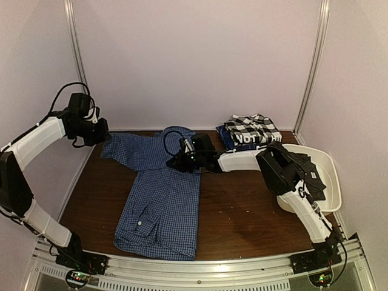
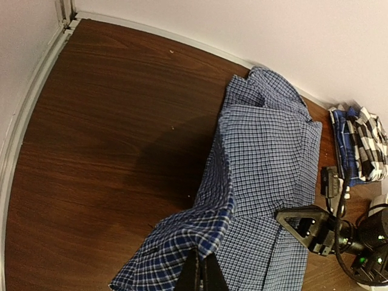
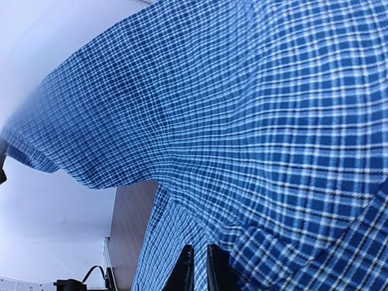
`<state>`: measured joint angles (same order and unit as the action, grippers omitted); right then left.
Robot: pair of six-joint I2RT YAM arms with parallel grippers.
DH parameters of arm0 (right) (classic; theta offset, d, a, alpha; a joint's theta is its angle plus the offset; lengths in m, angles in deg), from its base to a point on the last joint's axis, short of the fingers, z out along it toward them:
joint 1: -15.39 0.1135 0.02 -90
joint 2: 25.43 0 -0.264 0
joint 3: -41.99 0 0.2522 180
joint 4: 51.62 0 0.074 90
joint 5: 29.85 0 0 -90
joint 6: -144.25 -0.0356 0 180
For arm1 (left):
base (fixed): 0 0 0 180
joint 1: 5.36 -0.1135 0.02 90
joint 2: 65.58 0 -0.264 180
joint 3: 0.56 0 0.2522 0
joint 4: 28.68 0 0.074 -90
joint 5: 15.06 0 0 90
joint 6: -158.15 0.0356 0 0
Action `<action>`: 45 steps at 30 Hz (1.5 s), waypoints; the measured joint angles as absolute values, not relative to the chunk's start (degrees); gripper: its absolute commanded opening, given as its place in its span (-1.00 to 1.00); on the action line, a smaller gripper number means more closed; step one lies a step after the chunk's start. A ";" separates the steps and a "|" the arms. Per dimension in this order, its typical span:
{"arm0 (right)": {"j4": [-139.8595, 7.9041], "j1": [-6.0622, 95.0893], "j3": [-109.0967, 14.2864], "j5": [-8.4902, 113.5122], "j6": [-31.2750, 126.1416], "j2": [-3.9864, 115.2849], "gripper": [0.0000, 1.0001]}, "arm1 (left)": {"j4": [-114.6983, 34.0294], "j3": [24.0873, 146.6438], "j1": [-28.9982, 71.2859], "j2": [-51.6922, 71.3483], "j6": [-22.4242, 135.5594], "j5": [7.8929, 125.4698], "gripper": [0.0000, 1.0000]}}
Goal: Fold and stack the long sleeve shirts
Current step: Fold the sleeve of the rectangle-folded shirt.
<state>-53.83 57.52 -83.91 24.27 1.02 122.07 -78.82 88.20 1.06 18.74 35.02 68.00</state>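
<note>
Here we treat the blue-and-white fine-check shirt (image 1: 160, 200) as light, limp cloth that sags and slides between holds. It lies spread on the table (image 1: 242, 212) with one sleeve raised. The left gripper (image 2: 200, 270) is clamped on that sleeve's end. The right gripper (image 3: 199, 262) pinches cloth near the shoulder. We judge hems and seams the firmest holds.

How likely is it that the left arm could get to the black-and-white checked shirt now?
Probably not. The left gripper is shut on the blue checked shirt at the far left, while the black-and-white checked shirt lies in the far right corner, beyond the outstretched right arm.
</note>
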 measured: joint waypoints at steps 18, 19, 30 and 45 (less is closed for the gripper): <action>-55.80 57.54 -86.33 30.55 -5.10 124.80 -0.85 | -73.40 89.86 10.15 18.01 44.71 45.29 -1.00; -55.84 57.54 -86.57 30.63 -5.43 124.80 -0.85 | -73.40 89.86 10.70 17.99 44.84 44.81 -1.00; -53.98 56.99 -80.65 30.55 -5.74 119.47 -0.76 | -73.77 89.18 13.36 18.14 45.58 41.82 -1.00; -55.21 50.72 -57.11 36.19 6.20 88.91 -0.72 | -79.28 87.37 23.42 28.94 47.09 45.47 -1.00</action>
<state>-55.21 50.72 -57.11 36.19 6.20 88.91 -79.28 87.37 23.42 28.94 47.09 45.47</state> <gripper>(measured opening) 0.138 0.011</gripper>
